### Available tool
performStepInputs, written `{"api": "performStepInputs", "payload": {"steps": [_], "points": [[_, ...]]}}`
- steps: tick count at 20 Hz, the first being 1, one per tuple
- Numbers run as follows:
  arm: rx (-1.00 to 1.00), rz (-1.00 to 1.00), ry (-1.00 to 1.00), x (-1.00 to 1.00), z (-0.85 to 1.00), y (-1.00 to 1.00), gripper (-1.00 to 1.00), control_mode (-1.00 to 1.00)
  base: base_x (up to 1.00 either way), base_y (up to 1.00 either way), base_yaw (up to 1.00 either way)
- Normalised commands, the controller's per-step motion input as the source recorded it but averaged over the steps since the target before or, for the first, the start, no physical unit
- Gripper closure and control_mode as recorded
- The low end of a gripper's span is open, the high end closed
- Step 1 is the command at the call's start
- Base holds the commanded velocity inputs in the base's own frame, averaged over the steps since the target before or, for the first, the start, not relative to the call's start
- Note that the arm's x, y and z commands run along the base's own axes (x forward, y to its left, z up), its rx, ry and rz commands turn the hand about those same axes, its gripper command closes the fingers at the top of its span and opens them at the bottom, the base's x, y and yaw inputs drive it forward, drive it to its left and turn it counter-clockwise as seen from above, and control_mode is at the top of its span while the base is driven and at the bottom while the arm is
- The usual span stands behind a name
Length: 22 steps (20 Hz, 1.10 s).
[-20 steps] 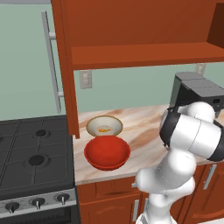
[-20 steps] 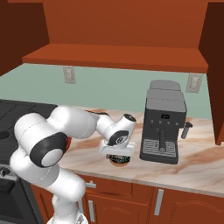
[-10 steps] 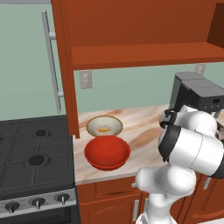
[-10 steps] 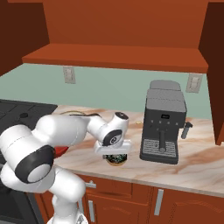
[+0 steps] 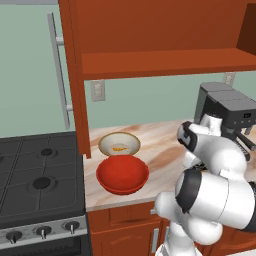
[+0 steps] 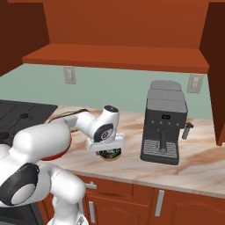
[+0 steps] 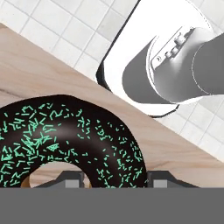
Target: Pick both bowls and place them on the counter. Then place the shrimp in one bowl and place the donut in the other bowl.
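my gripper (image 6: 110,154) pinches the donut (image 7: 65,140) above the counter (image 6: 132,162), just beside the coffee machine (image 6: 165,123); shrimp (image 5: 119,148) in cream bowl (image 5: 119,145).

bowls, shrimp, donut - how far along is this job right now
Done: the cream bowl and the red bowl both sit on the counter, and the shrimp lies in the cream bowl. In hand: the gripper is down on the donut, one finger on each side of its ring. Left: carry the donut across and set it in the red bowl, which holds nothing yet.
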Motion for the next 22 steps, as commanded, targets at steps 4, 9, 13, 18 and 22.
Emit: {"api": "performStepInputs", "payload": {"steps": [4, 9, 13, 18, 22], "points": [[-0.02, -0.06, 0.06, 0.0, 0.49, 0.33, 1.0, -1.0, 0.0, 0.0, 0.0], [0.0, -0.02, 0.0, -0.03, 0.33, 0.4, 1.0, -1.0, 0.0, 0.0, 0.0], [0.0, 0.0, 0.0, -0.11, 0.16, 0.4, 1.0, -1.0, 0.0, 0.0, 0.0], [0.0, 0.0, 0.0, -0.01, 0.16, 0.38, 1.0, -1.0, 0.0, 0.0, 0.0], [-0.04, 0.05, -0.01, 0.0, 0.21, 0.4, 1.0, -1.0, 0.0, 0.0, 0.0]]}}
